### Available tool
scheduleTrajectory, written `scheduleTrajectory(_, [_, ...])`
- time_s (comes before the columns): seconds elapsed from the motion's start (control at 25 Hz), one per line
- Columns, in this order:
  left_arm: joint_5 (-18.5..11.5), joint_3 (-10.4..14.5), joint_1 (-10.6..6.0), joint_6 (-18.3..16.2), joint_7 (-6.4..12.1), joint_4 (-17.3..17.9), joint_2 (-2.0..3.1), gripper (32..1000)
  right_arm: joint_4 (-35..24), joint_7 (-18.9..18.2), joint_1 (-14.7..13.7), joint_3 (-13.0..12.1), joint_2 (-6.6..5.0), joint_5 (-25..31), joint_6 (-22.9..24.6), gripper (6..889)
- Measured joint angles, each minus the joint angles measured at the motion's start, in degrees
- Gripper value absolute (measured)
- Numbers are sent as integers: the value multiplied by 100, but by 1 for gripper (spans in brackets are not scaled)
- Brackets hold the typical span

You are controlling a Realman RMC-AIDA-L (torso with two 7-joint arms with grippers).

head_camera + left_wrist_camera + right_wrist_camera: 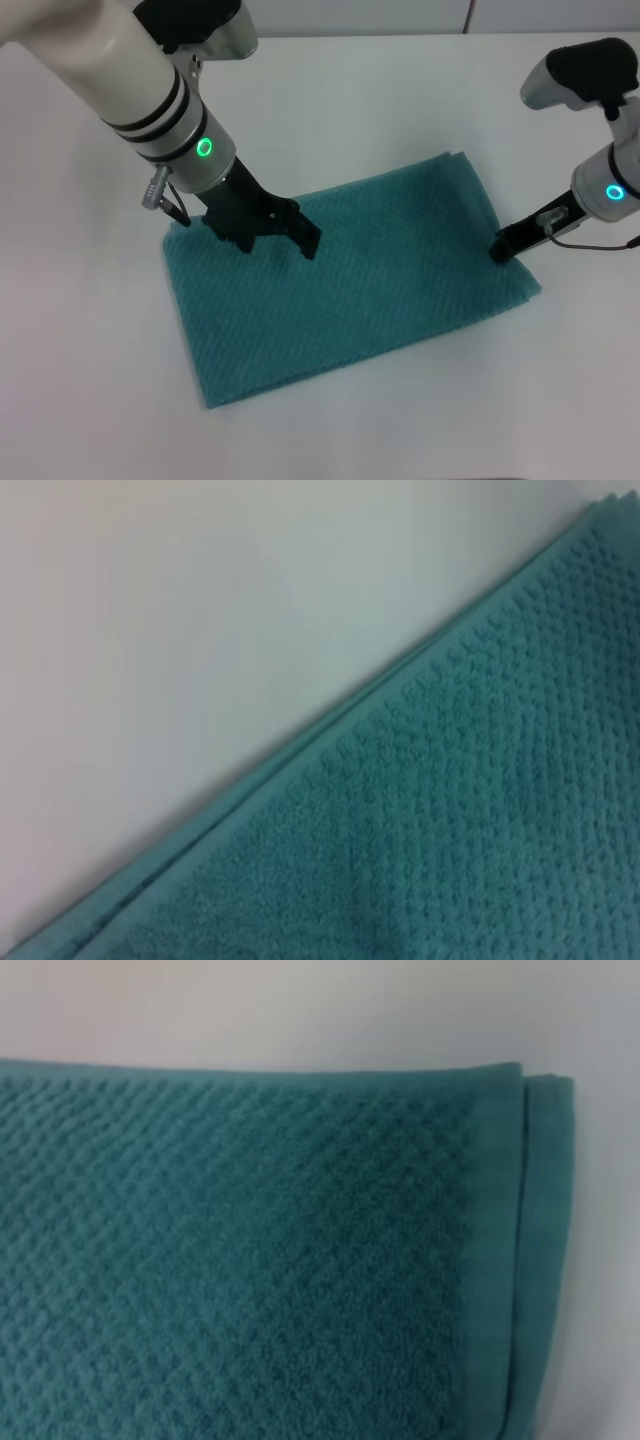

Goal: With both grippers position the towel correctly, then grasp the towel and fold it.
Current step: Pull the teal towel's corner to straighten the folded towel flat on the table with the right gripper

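The teal towel (360, 270) lies flat and slightly skewed on the white table (350, 90). My left gripper (275, 245) hovers low over the towel's far left part, its black fingers spread open with nothing between them. At the towel's right edge, my slim right gripper (498, 250) has its tip down on or just above the cloth. The left wrist view shows a long edge of the towel (480, 820) running diagonally against the table. In the right wrist view, a corner of the towel (250, 1260) shows two stacked layers along its hem.
White table surface surrounds the towel on all sides. A seam between wall panels shows at the far back right (470, 15). No other objects are in view.
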Motion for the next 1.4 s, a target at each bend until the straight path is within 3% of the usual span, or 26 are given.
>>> scheduleTrajectory(0.88, [21, 0, 55, 1, 0, 0, 0, 905, -237, -433, -4, 7, 24, 16, -912, 55])
scheduleTrajectory(1.4, [11, 0, 68, 1, 0, 11, 4, 906, -344, -630, 48, 6, 157, -5, -1293, 55])
